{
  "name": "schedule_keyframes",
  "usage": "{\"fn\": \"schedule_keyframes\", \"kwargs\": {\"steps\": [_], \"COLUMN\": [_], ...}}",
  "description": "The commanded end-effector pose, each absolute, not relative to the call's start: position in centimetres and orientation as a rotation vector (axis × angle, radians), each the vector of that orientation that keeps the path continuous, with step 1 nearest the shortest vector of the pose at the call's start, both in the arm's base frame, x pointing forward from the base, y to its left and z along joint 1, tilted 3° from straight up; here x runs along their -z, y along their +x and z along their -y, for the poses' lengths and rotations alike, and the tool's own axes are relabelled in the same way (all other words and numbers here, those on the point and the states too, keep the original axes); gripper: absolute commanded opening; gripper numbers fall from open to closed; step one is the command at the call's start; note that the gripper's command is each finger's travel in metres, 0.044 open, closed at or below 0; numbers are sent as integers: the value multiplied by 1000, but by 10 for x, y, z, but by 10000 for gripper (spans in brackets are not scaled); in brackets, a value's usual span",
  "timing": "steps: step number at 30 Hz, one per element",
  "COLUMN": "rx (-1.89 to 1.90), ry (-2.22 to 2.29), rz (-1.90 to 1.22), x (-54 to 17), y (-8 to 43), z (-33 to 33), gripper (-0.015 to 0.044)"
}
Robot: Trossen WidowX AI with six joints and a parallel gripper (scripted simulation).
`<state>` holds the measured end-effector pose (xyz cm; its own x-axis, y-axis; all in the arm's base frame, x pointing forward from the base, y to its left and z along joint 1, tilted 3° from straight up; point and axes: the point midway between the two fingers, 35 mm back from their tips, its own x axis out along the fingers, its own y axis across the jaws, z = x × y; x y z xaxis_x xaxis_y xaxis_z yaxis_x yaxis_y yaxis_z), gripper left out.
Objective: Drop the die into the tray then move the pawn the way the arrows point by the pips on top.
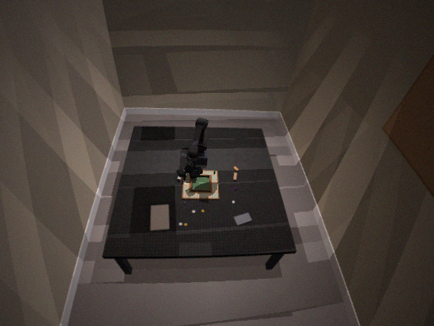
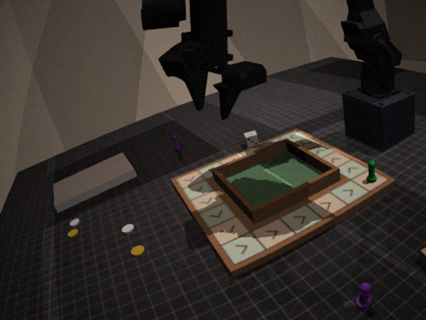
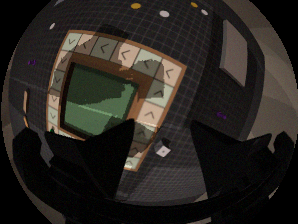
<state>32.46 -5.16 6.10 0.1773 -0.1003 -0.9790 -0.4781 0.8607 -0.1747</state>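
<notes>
The white die (image 1: pixel 179 178) (image 2: pixel 251 139) (image 3: pixel 163 149) lies on the table just outside the board's edge. My gripper (image 2: pixel 211 114) (image 3: pixel 163 123) is open and empty, pointing down; it hangs above the table near the die's side of the board. In the wrist view the die shows between the open fingers, farther off. The board (image 1: pixel 201 196) (image 2: pixel 236 254) (image 3: pixel 172 72) carries arrowed squares around the brown-walled tray (image 1: pixel 201 183) (image 2: pixel 268 173) (image 3: pixel 95 110), whose green floor holds nothing. The green pawn (image 1: pixel 214 172) (image 2: pixel 371 174) stands upright on a square near a board corner. The die's top pips are unclear.
A pale box (image 1: pixel 160 217) (image 2: pixel 94 179) (image 3: pixel 234 52) lies beyond the board. Purple pawns (image 2: pixel 177 143) (image 2: pixel 363 298) stand on either side. White discs (image 2: pixel 127 228) and yellow discs (image 2: pixel 138 251) lie nearby. A grey slab (image 1: pixel 242 219) and orange pieces (image 1: pixel 235 176) lie off to the other side.
</notes>
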Motion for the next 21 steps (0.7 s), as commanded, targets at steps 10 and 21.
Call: {"fn": "schedule_keyframes", "kwargs": {"steps": [10,21], "rx": [136,137], "ry": [172,172], "rz": [-1577,-1577], "x": [5,19], "y": [246,246], "z": [140,142], "gripper": [275,275]}}
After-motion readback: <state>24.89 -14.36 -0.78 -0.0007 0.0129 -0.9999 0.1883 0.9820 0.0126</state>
